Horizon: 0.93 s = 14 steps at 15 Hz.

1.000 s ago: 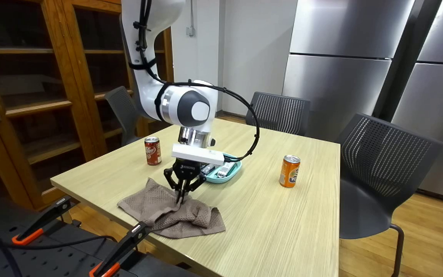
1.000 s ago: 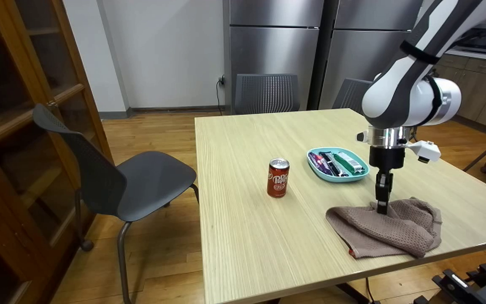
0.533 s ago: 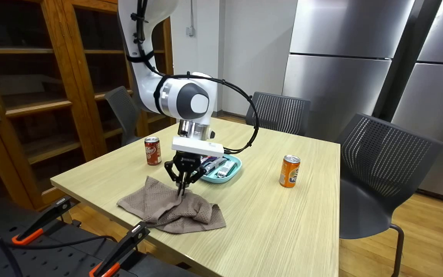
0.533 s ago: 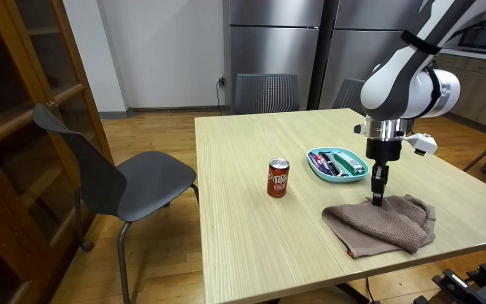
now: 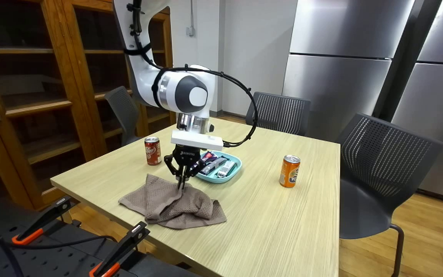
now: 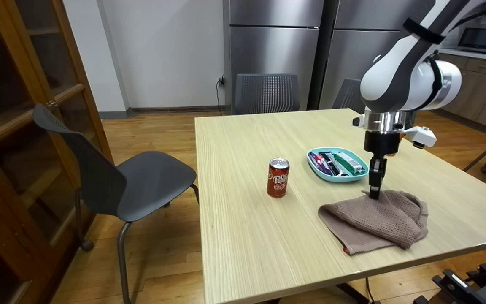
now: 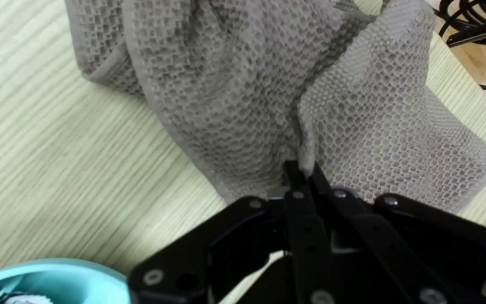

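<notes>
- While the hand (image 7: 305,172) is at the near part of the worktop (image 5: 267,215), it's clamped on a raised fold of the brown cloth (image 6: 373,221), close to the cloth's far edge.
- Cloth: on the worktop, near side, in both exterior views. Rumpled and doubled over itself, not flat.
- Progress, my read: grip is done, cloth secured by one pinch. Left: letting go, at least; most of the cloth rests on the worktop, neither lifted clear nor spread. Can't judge it finer from these views.
- Teal tray (image 6: 336,179): just beyond the cloth on the far side, not touching it. Wrapped bars (image 6: 333,164) lie in it.
- Red can (image 6: 277,178): upright, left of the tray in both exterior views, apart from the cloth.
- Orange can (image 5: 290,172): upright, right of the tray in an exterior view, well apart from the hand.
- Clamp (image 5: 129,242): at the worktop's near edge, near the cloth.
</notes>
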### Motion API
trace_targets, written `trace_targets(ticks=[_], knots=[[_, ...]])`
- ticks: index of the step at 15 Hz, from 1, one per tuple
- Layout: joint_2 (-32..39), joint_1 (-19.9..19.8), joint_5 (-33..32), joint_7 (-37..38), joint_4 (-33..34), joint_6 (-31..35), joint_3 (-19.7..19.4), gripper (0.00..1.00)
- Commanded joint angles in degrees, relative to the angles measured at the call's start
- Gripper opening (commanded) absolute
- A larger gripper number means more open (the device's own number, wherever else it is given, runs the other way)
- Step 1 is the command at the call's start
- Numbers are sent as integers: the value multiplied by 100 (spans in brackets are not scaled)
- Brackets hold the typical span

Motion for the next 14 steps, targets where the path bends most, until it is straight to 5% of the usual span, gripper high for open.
trace_targets(ticks=[1,14], knots=[[-348,-69,24,8,-275,44,72,1],[-998,-22,19,58,-732,531,42,1]])
